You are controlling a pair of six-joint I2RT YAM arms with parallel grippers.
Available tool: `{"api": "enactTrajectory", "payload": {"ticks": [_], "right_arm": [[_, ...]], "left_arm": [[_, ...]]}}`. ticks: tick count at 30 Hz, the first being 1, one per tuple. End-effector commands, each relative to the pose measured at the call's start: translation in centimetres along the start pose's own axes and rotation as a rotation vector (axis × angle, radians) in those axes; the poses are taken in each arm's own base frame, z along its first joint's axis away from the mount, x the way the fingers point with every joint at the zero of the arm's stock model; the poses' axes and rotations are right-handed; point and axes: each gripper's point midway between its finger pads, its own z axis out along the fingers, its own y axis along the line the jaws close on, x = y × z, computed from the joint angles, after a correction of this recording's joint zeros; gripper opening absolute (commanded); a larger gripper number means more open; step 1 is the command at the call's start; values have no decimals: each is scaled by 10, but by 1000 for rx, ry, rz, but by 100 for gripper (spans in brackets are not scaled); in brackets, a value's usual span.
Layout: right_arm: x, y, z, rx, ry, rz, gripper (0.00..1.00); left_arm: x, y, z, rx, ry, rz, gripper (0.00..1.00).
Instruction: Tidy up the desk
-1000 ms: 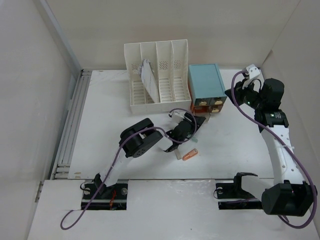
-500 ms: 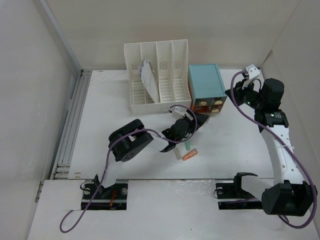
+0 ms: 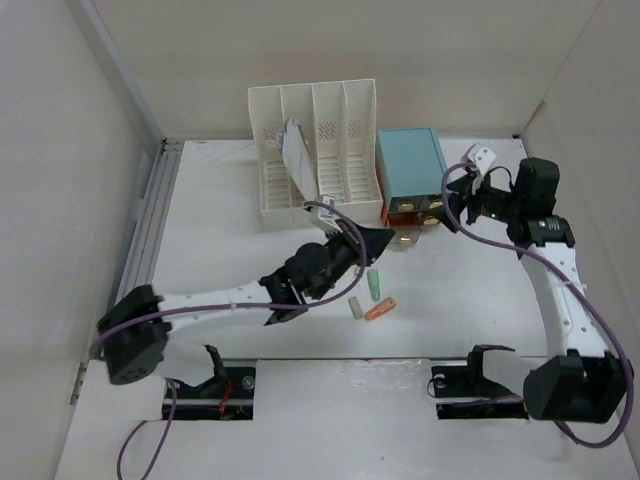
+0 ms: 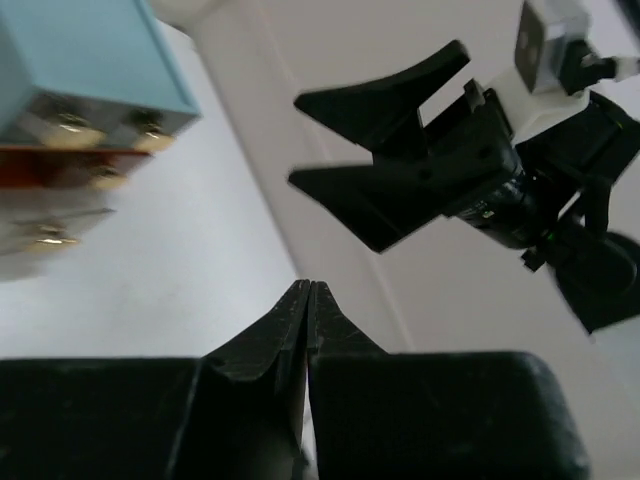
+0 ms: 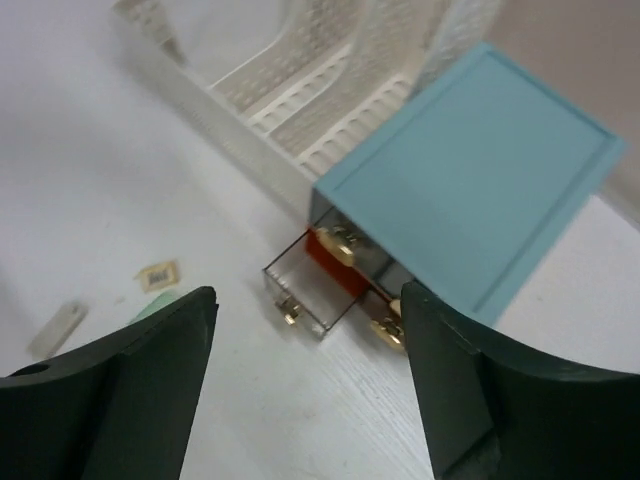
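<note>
The white desk (image 3: 220, 230) carries a light-blue drawer box (image 3: 410, 165) at the back. One clear drawer (image 5: 310, 290) of the box stands pulled out, with a gold knob on its front. My left gripper (image 3: 378, 240) is stretched out just in front of the box. In the left wrist view its jaws (image 4: 308, 292) are shut with nothing between them. My right gripper (image 3: 447, 205) hovers at the box's right front corner. In its own view it (image 5: 308, 300) is open, the pulled-out drawer showing between its fingers below. The left wrist view also shows the right gripper (image 4: 385, 170) with its jaws spread.
A white slotted file rack (image 3: 315, 150) with a notebook (image 3: 297, 150) in it stands left of the box. A green eraser (image 3: 374, 285), an orange piece (image 3: 380, 309) and a pale piece (image 3: 355, 306) lie mid-desk. A grey rail (image 3: 150, 240) runs along the left edge.
The left arm has stretched forward and risen, and its gripper has shut. The right gripper has moved left toward the drawer box and opened.
</note>
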Motion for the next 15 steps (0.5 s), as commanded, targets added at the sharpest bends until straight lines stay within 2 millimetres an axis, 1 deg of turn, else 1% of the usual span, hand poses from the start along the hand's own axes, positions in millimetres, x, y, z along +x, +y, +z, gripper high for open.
{"api": "enactTrajectory", "payload": {"ticks": [1,2,3,4,5,6,7,8,9,10,11,12,13,14,15], "right_arm": [[9,37,4,-311,3,-116,81],[12,50,5,-387,2,-129,81],[27,66,4,-446,78,-106,75],[33,70,12,-462,122,-185,64],[52,69,18,-429,224,-235,60],[51,83,36,-450,209,-306,58],[53,87,43,-431,215,-331,57],[61,94,48,-412,240,-308,57],[60,105,56,-412,258,-370,57],[60,112,59,-417,274,-399,58],[54,116,65,-418,285,-428,63],[65,123,73,-443,333,-430,65],[70,132,78,-460,368,-440,66],[79,135,83,-471,397,-430,68],[90,137,93,-473,434,-403,70]], "left_arm": [[-34,41,-41,-235,-44,346,0],[-37,51,-53,-307,-34,366,0],[-37,62,-66,-370,-18,391,3],[-32,77,-83,-441,30,446,33],[-36,76,-100,-462,2,414,49],[-36,82,-110,-480,3,398,58],[-34,85,-119,-485,13,386,62],[-35,87,-132,-492,24,371,69],[-31,99,-141,-518,27,332,70],[-33,105,-148,-536,21,318,71],[-32,113,-156,-559,31,315,71],[-34,118,-165,-557,23,289,72],[-34,120,-169,-560,13,252,72],[-32,121,-173,-549,21,234,72],[-32,117,-178,-520,24,217,72]]}}
